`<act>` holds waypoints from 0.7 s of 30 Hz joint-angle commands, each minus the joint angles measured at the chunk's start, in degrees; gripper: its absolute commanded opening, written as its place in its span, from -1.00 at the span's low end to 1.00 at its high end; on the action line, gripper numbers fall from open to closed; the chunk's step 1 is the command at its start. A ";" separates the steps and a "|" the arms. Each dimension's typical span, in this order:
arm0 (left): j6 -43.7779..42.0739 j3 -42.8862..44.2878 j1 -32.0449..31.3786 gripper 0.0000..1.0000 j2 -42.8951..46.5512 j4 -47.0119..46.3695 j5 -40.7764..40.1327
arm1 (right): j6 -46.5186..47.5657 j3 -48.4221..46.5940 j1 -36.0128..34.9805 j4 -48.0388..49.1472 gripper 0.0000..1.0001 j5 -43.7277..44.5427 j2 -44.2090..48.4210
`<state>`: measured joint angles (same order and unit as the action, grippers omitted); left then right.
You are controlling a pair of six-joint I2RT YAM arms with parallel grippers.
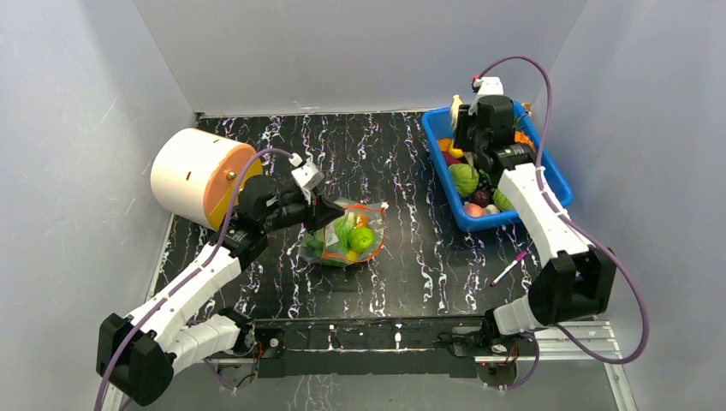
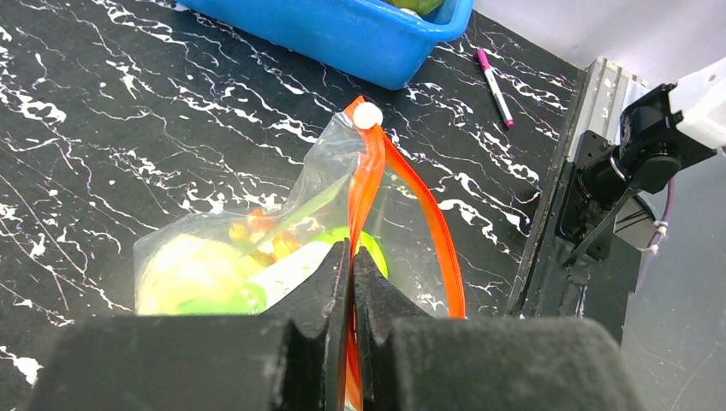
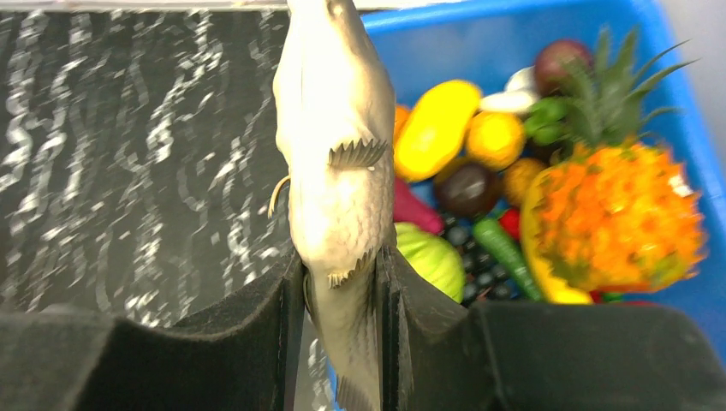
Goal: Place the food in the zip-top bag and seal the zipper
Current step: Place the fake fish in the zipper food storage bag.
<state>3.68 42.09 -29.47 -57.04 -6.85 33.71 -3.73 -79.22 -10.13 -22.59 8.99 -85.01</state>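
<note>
The clear zip-top bag (image 1: 347,240) lies mid-table with green and yellow toy food (image 2: 205,274) inside. Its red-orange zipper (image 2: 366,184) stands open in a loop, with a white slider (image 2: 368,115) at the far end. My left gripper (image 2: 352,282) is shut on the zipper strip at the bag's near corner; it also shows in the top view (image 1: 330,211). My right gripper (image 3: 341,282) is shut on a pale whitish toy fish (image 3: 338,145), held upright over the blue bin's left edge. In the top view it (image 1: 467,120) hangs above the bin.
The blue bin (image 1: 548,175) at back right holds several toy fruits, including a pineapple (image 3: 621,205) and a green piece (image 1: 464,178). A big white-and-orange cylinder (image 1: 195,175) lies at the left. A pink pen (image 1: 508,268) lies near the right arm.
</note>
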 commanded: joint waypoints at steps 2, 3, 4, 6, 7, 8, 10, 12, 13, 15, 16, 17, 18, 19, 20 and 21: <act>1.51 0.65 -0.08 -1.00 -2.14 -3.41 -0.46 | -9.12 5.39 -1.40 -0.53 -0.83 -12.65 7.22; 1.58 0.63 -0.14 -1.00 -2.19 -3.78 -1.16 | -10.70 6.38 -1.73 -0.55 -0.84 -14.17 8.49; 1.66 0.54 -0.09 -1.00 -2.27 -4.12 -1.92 | -11.99 7.50 -2.04 -0.53 -0.84 -16.37 9.55; 1.68 0.50 -0.10 -1.00 -2.29 -4.22 -3.24 | -14.59 9.34 -2.74 -1.17 -0.85 -20.17 11.69; 1.68 0.50 -0.12 -1.00 -2.29 -4.30 -3.71 | -16.01 10.00 -2.99 -1.85 -0.85 -20.61 12.64; 1.72 0.54 -0.11 -1.00 -2.33 -4.23 -4.12 | -17.22 10.61 -3.24 -2.43 -0.85 -21.38 13.62; 1.99 0.57 -0.11 -1.00 -2.40 -4.28 -4.78 | -18.79 12.05 -3.41 -2.55 -0.85 -24.13 15.76; 2.37 0.64 -0.12 -1.00 -2.55 -4.73 -5.48 | -20.53 13.49 -3.75 -2.59 -0.87 -27.14 17.80; 2.59 0.76 -0.10 -1.00 -2.67 -4.99 -5.76 | -21.32 14.46 -3.90 -2.39 -0.87 -28.44 18.91; 2.93 1.05 -0.14 -1.00 -3.09 -5.47 -6.05 | -22.97 16.09 -4.18 -3.15 -0.90 -29.59 21.14; 3.08 1.33 -0.14 -1.00 -3.41 -5.53 -6.23 | -23.33 16.86 -4.25 -3.90 -0.90 -30.09 22.08; 3.16 1.55 -0.14 -1.00 -3.63 -5.57 -6.43 | -23.34 17.59 -4.36 -4.29 -0.90 -30.85 23.09; 3.17 1.52 -0.13 -1.00 -3.94 -5.54 -6.61 | -23.34 18.55 -4.37 -4.38 -0.90 -31.64 24.25; 3.03 1.48 -0.10 -1.00 -4.22 -5.65 -6.83 | -23.70 19.65 -4.36 -4.46 -0.90 -32.23 25.38; 2.87 1.37 -0.13 -1.00 -4.49 -5.66 -6.97 | -24.40 20.90 -4.37 -4.40 -0.90 -33.04 26.28; 2.75 1.35 -0.09 -1.00 -4.72 -5.63 -7.07 | -24.75 21.66 -4.36 -4.39 -0.90 -34.11 27.06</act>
<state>6.63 42.11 -29.47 -61.17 -10.57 27.77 -25.50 -60.10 -14.22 -28.34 -19.94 -61.67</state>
